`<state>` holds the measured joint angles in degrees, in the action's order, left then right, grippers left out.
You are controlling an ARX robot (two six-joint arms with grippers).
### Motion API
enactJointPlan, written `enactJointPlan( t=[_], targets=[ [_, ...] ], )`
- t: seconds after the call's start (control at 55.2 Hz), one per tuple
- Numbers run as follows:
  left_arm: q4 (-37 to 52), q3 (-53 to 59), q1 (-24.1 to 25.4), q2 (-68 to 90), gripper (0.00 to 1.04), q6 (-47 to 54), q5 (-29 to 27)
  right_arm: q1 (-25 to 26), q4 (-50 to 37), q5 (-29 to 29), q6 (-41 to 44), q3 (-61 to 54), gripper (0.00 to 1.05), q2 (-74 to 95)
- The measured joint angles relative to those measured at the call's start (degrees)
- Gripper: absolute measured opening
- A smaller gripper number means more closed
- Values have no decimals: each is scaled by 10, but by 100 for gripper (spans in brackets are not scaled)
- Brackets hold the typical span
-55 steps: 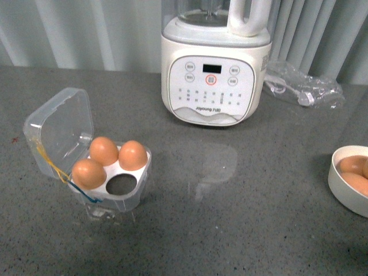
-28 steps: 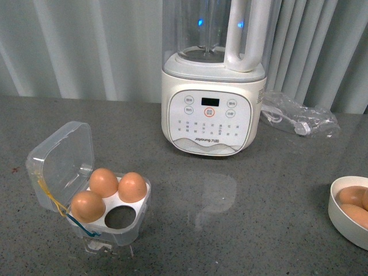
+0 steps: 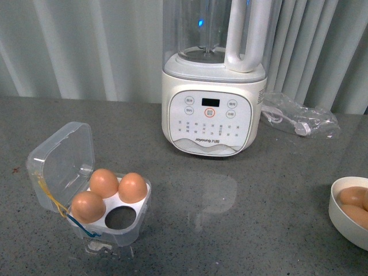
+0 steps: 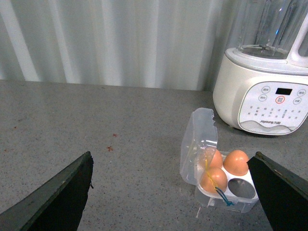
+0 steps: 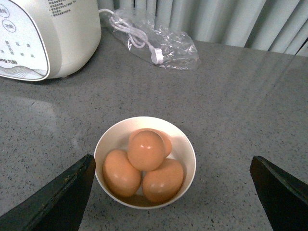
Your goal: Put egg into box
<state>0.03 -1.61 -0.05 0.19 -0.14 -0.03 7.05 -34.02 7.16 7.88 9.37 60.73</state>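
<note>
Box [image 3: 62,162] — same spot as before

A grey speckled stone countertop [image 3: 259,230] fills the near ground from left to right. Along its far edge hangs a pale grey-white curtain [image 3: 86,46] in upright folds, closing off whatever lies behind. The light is soft and even. The counter is polished enough to carry a pale sheen [image 3: 213,190] near its middle. A small reddish speck [image 3: 15,169] marks its left side.
</note>
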Motion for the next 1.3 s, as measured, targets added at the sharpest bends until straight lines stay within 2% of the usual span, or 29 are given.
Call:
enactJointPlan(
  t=[0.253, 0.851, 0.995, 1.086, 1.158, 1.303],
  targets=[
    [0, 0, 0, 0, 98, 0, 0, -1, -92, -6, -19, 51, 97, 152],
    [0, 0, 0, 0, 98, 0, 0, -11, -174, -6, -43, 120, 97, 367],
    [0, 0, 0, 0, 98, 0, 0, -14, -188, -10, -45, 128, 76, 394],
    [0, 0, 0, 0, 98, 0, 0, -18, -200, -8, -45, 133, 55, 409],
    [0, 0, 0, 0, 98, 0, 0, -19, -205, -8, -44, 134, 42, 412],
    [0, 0, 0, 0, 98, 0, 0, -19, -196, -2, -44, 134, 40, 402]
  ],
)
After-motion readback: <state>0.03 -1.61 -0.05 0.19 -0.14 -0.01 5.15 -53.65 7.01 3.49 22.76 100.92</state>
